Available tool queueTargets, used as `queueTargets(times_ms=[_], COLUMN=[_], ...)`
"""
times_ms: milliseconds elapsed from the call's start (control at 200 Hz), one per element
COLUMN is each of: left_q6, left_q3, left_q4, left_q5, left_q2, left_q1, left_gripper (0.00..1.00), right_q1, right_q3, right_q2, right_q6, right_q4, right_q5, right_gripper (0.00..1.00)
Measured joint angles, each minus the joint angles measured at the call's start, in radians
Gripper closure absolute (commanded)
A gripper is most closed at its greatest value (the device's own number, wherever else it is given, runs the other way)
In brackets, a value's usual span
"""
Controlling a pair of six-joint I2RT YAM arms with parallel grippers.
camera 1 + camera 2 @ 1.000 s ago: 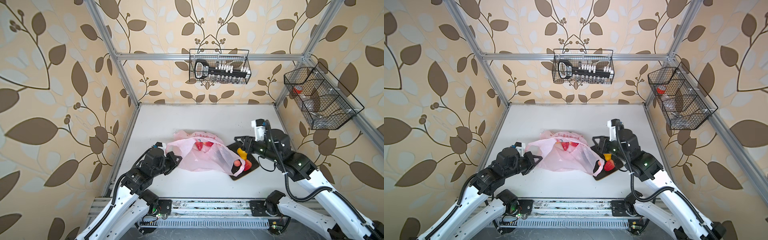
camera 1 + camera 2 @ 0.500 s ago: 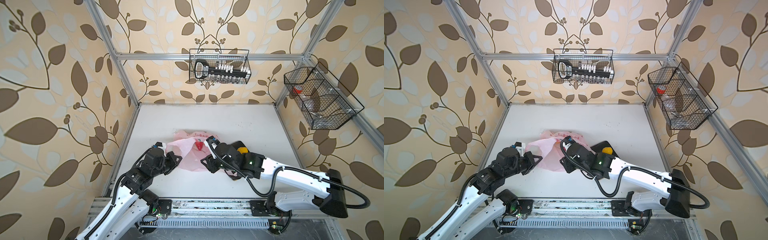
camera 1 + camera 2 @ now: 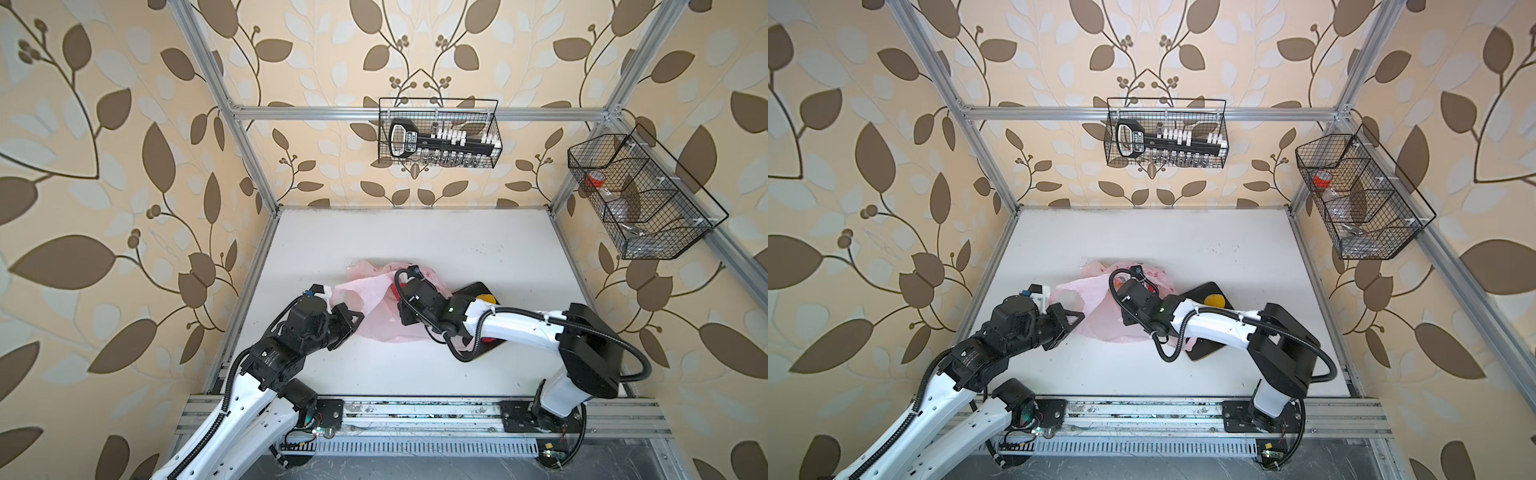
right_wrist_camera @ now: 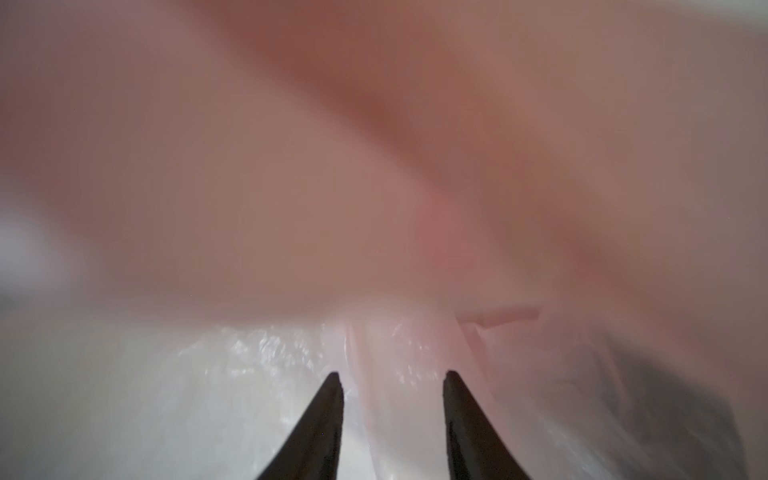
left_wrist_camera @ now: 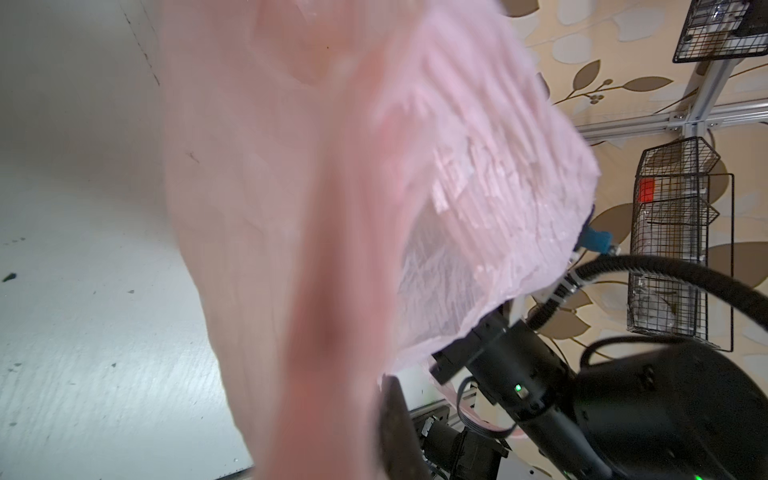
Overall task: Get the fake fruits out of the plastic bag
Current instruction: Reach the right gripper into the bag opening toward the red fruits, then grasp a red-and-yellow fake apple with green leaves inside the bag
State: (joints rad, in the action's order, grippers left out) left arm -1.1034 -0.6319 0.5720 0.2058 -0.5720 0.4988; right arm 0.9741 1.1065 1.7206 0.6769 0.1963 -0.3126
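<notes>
A robot's left gripper (image 3: pixel 356 319) is clenched on the near-left edge of a pink plastic bag (image 3: pixel 374 328) that lies crumpled across the middle of a white table (image 3: pixel 415 241). The film is pulled taut toward the jaws and fills the left wrist view as a pink blur (image 5: pixel 478 187). Just beyond, the right arm reaches across the middle with its wrist buried in the bag's mouth. From inside, the right gripper (image 4: pixel 392 419) shows two dark fingertips (image 4: pixel 328 411) parted and grasping nothing, with a fold of film running up between them. No fruit can be made out in that view. In both top views a red fruit (image 3: pixel 392 291) shows inside the bag's opening beside the wrist, and how many others the bag holds cannot be told. To the right, partly under the bag's edge and the right forearm, sits a dark tray (image 3: pixel 473 289). It holds a yellow-orange fruit (image 3: pixel 487 298) near its far corner, and a sliver of red (image 3: pixel 490 339) peeks out below the arm. On the back wall hangs a wire basket (image 3: pixel 438 162) holding a black-and-white tool (image 3: pixel 440 139). A second, divided basket (image 3: pixel 665 232) on the right wall has a red-capped item (image 3: pixel 596 179) in its far compartment.
</notes>
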Motion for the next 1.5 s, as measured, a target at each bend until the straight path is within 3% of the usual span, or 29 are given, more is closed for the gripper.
queueTargets(times_ms=[150,325,605,910,1195,1499], left_q6=[0.000,0.000,0.000,0.000,0.000,0.000], left_q3=[0.000,0.000,0.000,0.000,0.000,-0.021], left_q4=[0.001,0.008,0.028,0.031,0.031,0.029], left_q5=[0.000,0.001,0.000,0.000,0.000,0.021], left_q2=[0.001,0.001,0.003,0.003,0.003,0.002], left_q1=[0.000,0.000,0.000,0.000,0.000,0.000], left_gripper=[1.00,1.00,1.00,1.00,1.00,1.00], right_q1=[0.001,-0.008,-0.027,-0.033,-0.045,-0.090], right_q3=[0.096,0.175,0.253,0.283,0.269,0.267], right_q2=[0.132,0.245,0.386,0.413,0.362,0.294], right_q6=[-0.019,-0.041,-0.064,-0.087,-0.084,-0.071], right_q4=[-0.029,-0.048,-0.051,-0.057,-0.068,-0.118], right_q5=[-0.066,-0.123,-0.131,-0.113,-0.090,-0.098], right_gripper=[0.42,0.40,0.49,0.60,0.40,0.32])
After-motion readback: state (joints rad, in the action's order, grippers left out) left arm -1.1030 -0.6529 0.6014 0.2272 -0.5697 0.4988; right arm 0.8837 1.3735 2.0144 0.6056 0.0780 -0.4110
